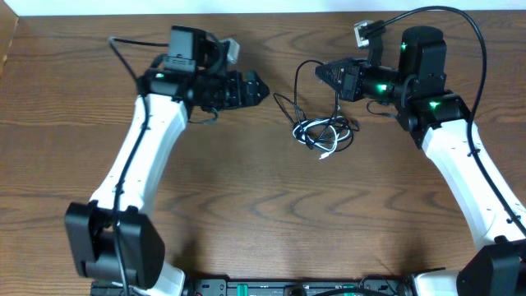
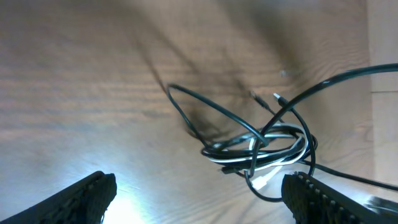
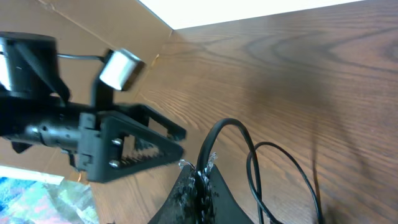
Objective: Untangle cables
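On the brown wood-grain table (image 1: 263,214) we see a thin black cord (image 1: 297,76) looped with a thin white cord (image 2: 286,155), striping the coil black and white.

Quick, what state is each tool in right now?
Left tool: open, holding nothing.
Right tool: closed on the thin black flexible cable.
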Motion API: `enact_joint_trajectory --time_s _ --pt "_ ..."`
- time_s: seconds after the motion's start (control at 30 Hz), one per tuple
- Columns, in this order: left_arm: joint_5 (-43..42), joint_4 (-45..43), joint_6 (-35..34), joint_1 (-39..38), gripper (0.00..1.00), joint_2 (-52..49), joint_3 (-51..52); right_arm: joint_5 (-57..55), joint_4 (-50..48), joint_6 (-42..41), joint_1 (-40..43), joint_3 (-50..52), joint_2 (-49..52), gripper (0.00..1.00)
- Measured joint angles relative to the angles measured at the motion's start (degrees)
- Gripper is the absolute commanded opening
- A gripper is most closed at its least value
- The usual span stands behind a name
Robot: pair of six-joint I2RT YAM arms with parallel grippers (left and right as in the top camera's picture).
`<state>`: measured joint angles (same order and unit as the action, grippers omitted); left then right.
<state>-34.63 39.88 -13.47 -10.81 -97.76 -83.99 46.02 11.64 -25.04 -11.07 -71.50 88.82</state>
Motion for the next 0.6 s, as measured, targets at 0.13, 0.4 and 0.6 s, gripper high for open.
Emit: enact_joint_trajectory --time_s 0.13,0.4,0.6 --pt "-0.02 1.05 -3.56 -2.58 0.77 -3.63 -0.07 -0.66 0.57 0.0 0.0 0.0 0.0 0.01" --pt "-0.79 -0.55 -4.52 -7.3 0.75 -4.79 -0.04 -0.85 1.86 0.0 0.0 0.0 0.0 0.01" --pt "0.48 -7.5 -5.95 -8.81 0.75 -4.79 0.7 -0.92 1.92 0.02 0.0 0.0 0.0 0.01"
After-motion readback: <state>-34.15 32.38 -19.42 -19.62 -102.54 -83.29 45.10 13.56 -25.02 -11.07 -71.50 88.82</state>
